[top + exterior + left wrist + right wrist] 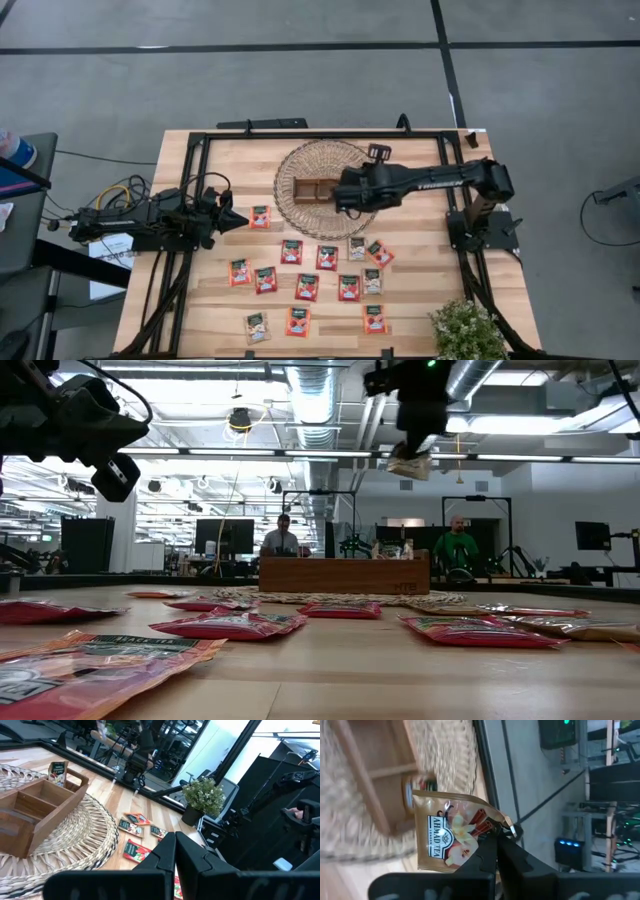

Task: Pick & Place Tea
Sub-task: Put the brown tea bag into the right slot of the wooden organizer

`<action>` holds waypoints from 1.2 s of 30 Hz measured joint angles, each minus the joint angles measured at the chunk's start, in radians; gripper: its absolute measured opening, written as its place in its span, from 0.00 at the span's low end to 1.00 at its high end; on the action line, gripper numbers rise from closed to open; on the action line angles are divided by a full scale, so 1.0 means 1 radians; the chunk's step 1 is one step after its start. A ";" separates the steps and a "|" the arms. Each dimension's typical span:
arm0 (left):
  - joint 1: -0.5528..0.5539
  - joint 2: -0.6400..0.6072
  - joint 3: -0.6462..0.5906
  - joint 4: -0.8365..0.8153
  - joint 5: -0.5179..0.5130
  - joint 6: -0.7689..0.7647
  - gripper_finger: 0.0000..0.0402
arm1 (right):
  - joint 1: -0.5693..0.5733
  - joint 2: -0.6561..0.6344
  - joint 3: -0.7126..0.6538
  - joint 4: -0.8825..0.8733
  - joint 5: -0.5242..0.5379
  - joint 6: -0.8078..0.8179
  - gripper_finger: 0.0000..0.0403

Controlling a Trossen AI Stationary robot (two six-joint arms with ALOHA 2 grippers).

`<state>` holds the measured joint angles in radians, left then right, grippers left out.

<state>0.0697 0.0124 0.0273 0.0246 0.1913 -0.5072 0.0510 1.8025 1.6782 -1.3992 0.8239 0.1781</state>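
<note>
The right gripper (pixel 496 836) hangs above the wooden tray (pixel 312 190) on its woven mat (pixel 295 163), fingers pinching a beige tea sachet (pixel 451 836) (Ahmad label). Other sachets (pixel 307 287) lie toward the worktop's (pixel 410 295) six o'clock. The left gripper (pixel 174 851), fingers pressed together, waits at nine o'clock.

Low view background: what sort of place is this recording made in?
Most likely a robotics lab or open industrial workspace. Exposed ceiling ducts run overhead, two people sit at monitors behind the table, and the right gripper holds a tea sachet above the wooden tray.
</note>
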 joint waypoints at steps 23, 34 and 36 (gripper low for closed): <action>0.000 0.000 0.000 0.000 0.000 -0.002 0.00 | -0.042 0.248 -0.026 0.102 0.155 0.018 0.00; 0.000 0.000 0.000 0.000 0.000 -0.002 0.00 | -0.038 0.238 -0.118 0.171 0.159 0.033 0.00; 0.000 0.000 0.000 0.000 0.000 -0.002 0.00 | -0.033 0.238 -0.119 0.181 0.172 0.033 0.00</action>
<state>0.0696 0.0124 0.0273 0.0246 0.1913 -0.5091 0.0185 2.0403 1.5597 -1.2184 0.9961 0.2110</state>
